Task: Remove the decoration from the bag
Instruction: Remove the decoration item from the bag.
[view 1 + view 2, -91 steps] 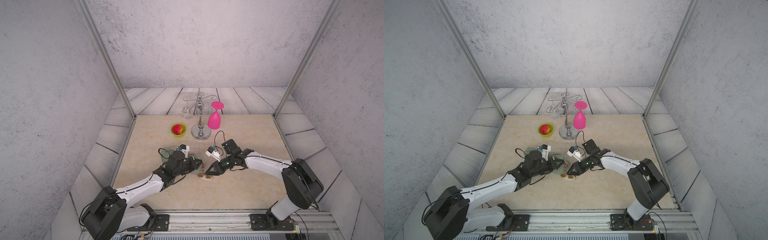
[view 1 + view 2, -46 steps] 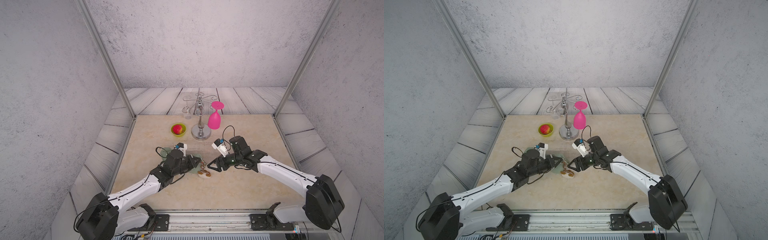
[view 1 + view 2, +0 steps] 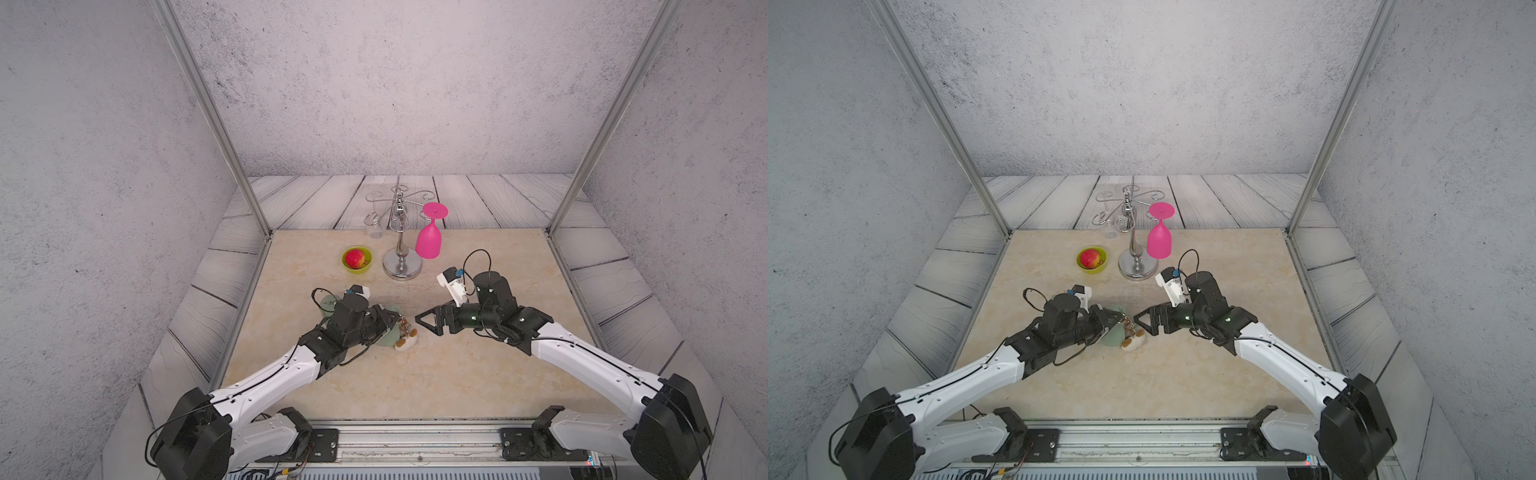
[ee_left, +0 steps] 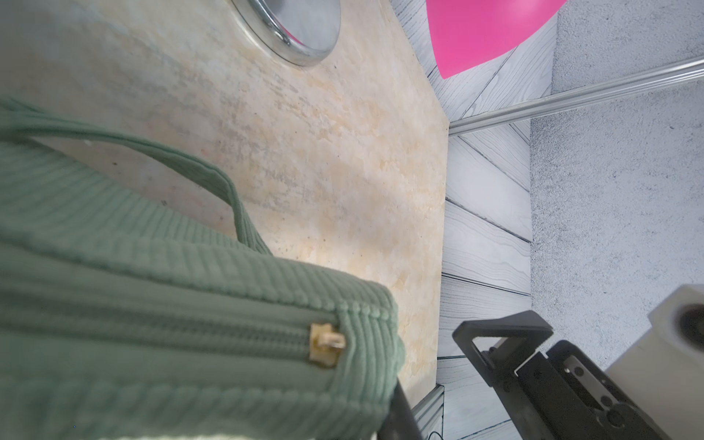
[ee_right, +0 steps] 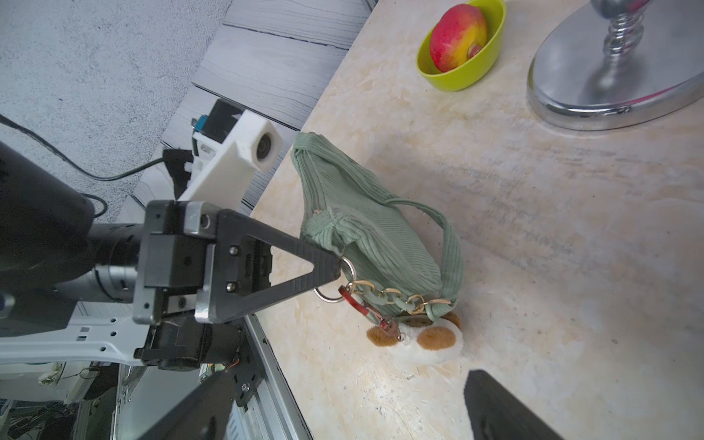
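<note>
The sage-green bag (image 3: 384, 337) (image 3: 1113, 334) lies at mid-table, half under my left wrist. My left gripper (image 3: 395, 322) (image 3: 1120, 322) is shut on the bag's end, its fingertips (image 5: 329, 271) pinching right at the small metal ring. Up close the bag (image 4: 152, 304) fills the left wrist view, zipper closed. The decoration (image 3: 406, 341) (image 3: 1133, 343) (image 5: 423, 343), a white plush with brown ears, hangs in the air beside the bag, and its reddish clasp (image 5: 365, 308) runs up to the ring and chain. My right gripper (image 3: 422, 324) (image 3: 1140, 323) (image 5: 350, 381) stands open and holds nothing, just right of the plush.
A lime-green bowl (image 3: 368, 266) (image 5: 457, 82) holding a red apple (image 3: 355, 257) sits behind the bag. Further back stands a chrome glass rack (image 3: 402, 266) with a pink goblet (image 3: 429, 241) hanging upside down and a small clear glass (image 3: 375, 230). Metal frame posts flank the table.
My right gripper has opened wide and moved up, off the decoration, which now hangs beside the bag. The left gripper has kept its hold on the bag.
</note>
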Robot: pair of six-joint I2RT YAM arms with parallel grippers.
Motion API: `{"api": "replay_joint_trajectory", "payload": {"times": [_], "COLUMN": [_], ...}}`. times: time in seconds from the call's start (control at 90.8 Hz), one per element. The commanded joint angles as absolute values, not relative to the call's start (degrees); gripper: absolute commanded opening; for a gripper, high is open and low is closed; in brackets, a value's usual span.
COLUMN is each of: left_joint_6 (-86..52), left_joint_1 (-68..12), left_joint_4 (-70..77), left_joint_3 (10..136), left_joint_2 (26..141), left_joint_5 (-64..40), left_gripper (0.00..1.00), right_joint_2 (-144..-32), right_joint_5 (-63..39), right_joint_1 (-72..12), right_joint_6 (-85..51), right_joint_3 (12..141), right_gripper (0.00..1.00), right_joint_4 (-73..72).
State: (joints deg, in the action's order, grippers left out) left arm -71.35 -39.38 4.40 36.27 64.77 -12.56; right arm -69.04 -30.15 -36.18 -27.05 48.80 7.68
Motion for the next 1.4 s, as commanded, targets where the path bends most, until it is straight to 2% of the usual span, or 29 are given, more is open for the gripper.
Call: {"api": "replay_joint_trajectory", "payload": {"times": [0.0,0.264,0.55,0.947,1.167,1.387], "left_joint_6": [-75.35,-83.24,-89.99,-89.98,-84.35,-81.70], "left_joint_1": [-38.86,-38.16,-37.55,-37.27,-37.27,-37.01], "left_joint_4": [4.16,4.62,7.45,8.01,5.71,5.32], "left_joint_3": [38.14,38.43,36.93,36.65,38.20,37.91], "left_joint_2": [63.50,63.10,62.07,61.27,61.39,60.78], "left_joint_5": [-10.99,-11.60,-10.95,-10.96,-11.69,-13.23], "left_gripper": [0.00,0.00,0.00,0.00,0.00,0.00], "right_joint_2": [-66.41,-64.79,-65.58,-64.40,-64.80,-65.28], "right_joint_5": [-25.95,-19.29,-18.89,-19.34,-18.77,-13.63], "right_joint_1": [-36.16,-36.41,-36.91,-37.18,-38.25,-41.67], "right_joint_6": [-26.16,-25.29,-25.02,-23.57,-22.84,-20.98], "right_joint_3": [46.74,42.29,40.86,40.47,40.91,39.41], "right_gripper": [0.97,0.88,0.85,0.85,0.83,0.81], "right_joint_4": [5.46,2.81,1.21,0.48,-1.13,-5.38]}}
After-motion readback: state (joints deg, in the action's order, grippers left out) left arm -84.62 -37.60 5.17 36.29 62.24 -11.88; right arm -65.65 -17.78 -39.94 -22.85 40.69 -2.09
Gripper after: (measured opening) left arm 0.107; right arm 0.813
